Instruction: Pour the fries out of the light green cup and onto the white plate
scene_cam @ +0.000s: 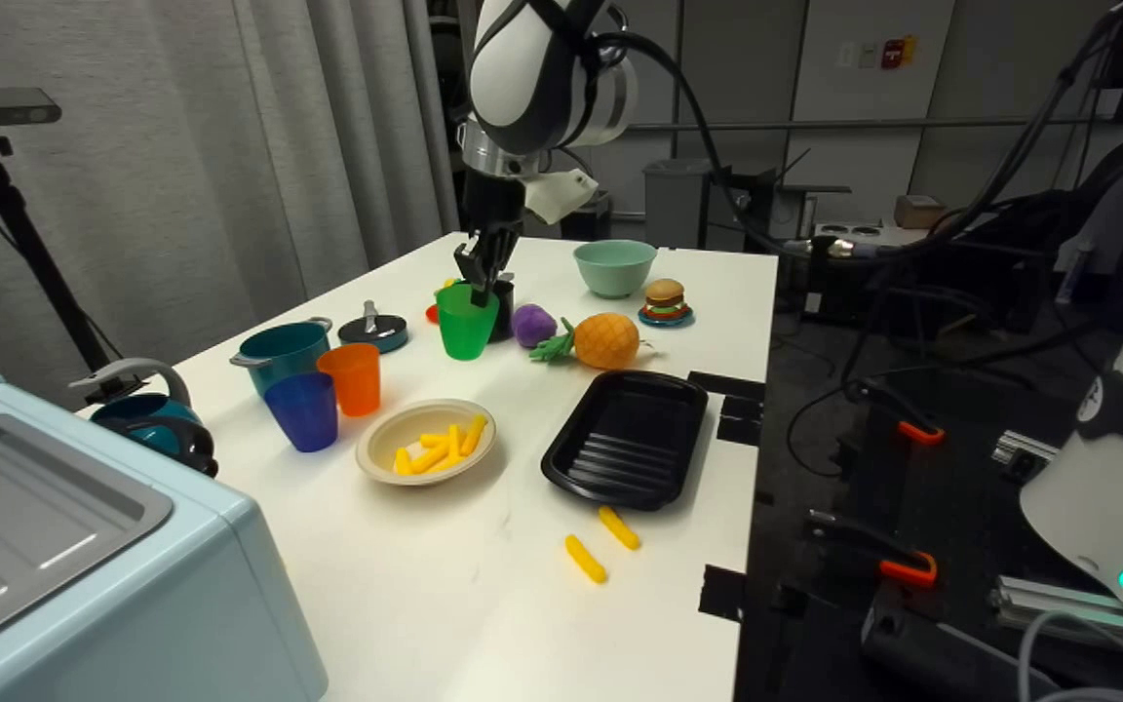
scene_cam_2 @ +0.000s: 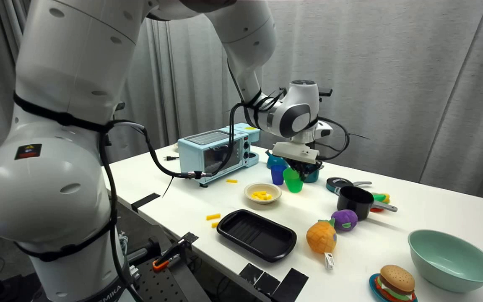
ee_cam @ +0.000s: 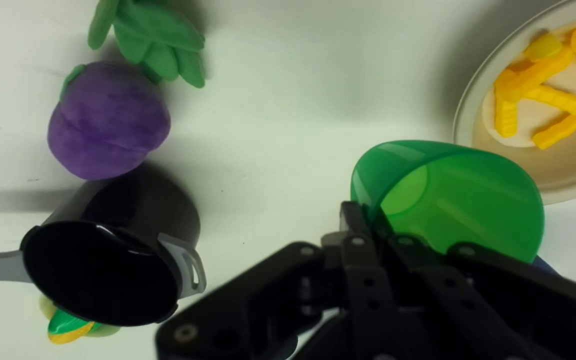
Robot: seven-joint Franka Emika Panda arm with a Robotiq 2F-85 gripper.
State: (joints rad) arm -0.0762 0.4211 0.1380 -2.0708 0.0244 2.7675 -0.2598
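My gripper (ee_cam: 368,217) is shut on the near wall of the light green cup (ee_cam: 463,205), one finger inside the rim and one outside. In both exterior views this cup (scene_cam: 465,327) hangs from the gripper roughly upright; whether its base touches the table I cannot tell. No fries show in the part of its inside that the wrist view reveals. Several fries (ee_cam: 538,75) lie in the white plate (scene_cam_2: 276,197), which is apart from the cup. Outside the plate, loose fries (scene_cam: 585,559) lie near the tray, and a single fry (scene_cam_2: 232,181) is close to the toaster oven.
A blue cup (scene_cam: 305,413) and an orange cup (scene_cam: 354,378) stand beside the plate. The black tray (scene_cam_2: 256,235), plush pineapple (scene_cam_2: 321,237), purple plush (ee_cam: 110,120) and black pot (ee_cam: 168,205) surround the middle. A toaster oven (scene_cam_2: 212,153) and green bowl (scene_cam_2: 451,260) sit farther out.
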